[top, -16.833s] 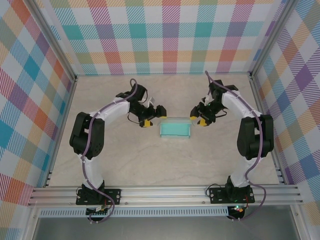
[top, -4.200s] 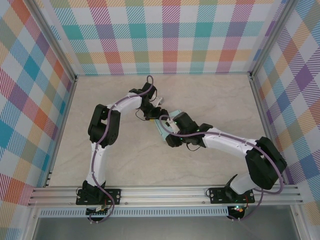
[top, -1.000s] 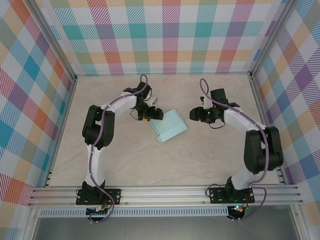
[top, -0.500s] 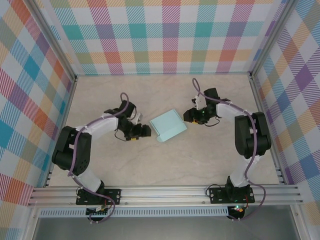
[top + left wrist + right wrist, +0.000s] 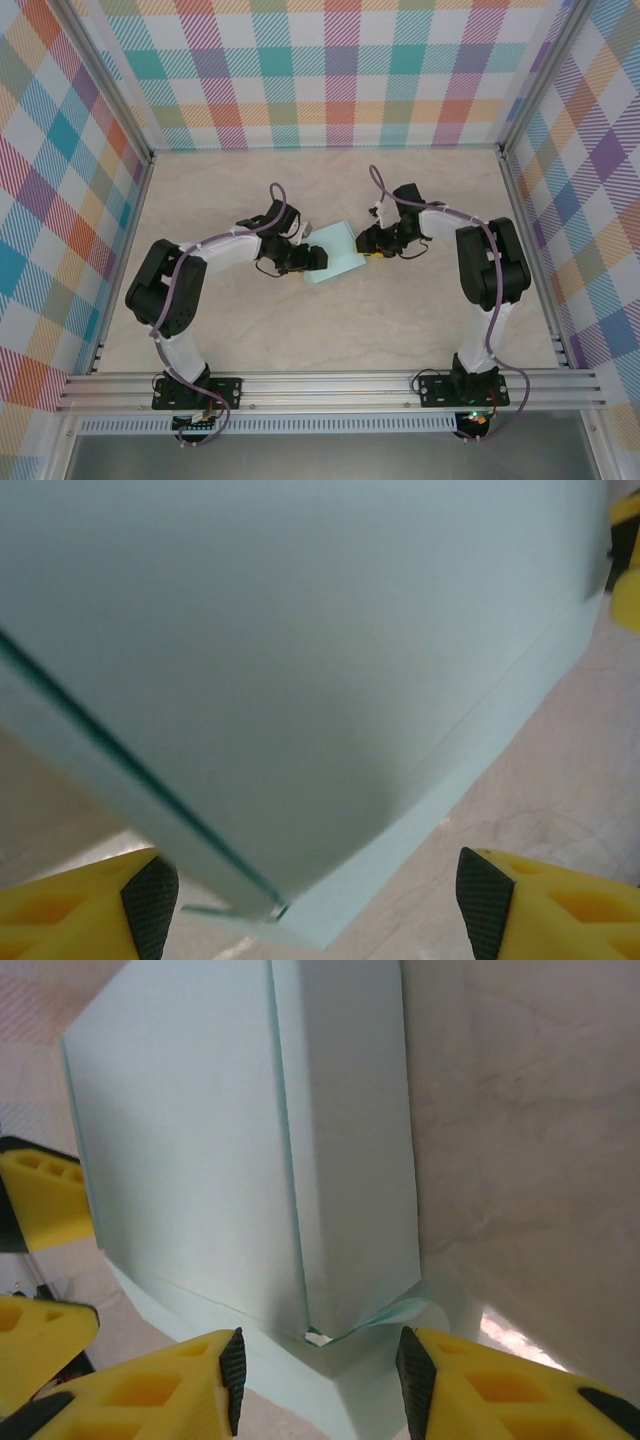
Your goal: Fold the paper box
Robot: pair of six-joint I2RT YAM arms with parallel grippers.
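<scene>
Mint paper box, L gripper at its 9 o'clock, R gripper at 3 o'clock, both spread apart, each straddling 1 corner

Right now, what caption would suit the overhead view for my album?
Left gripper and right gripper flank a pale mint paper box on the marbled table.

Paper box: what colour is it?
Pale mint-aqua, plain and unmarked; the right wrist view shows the paper box best.

Mint paper box corner between spread left claw
</scene>
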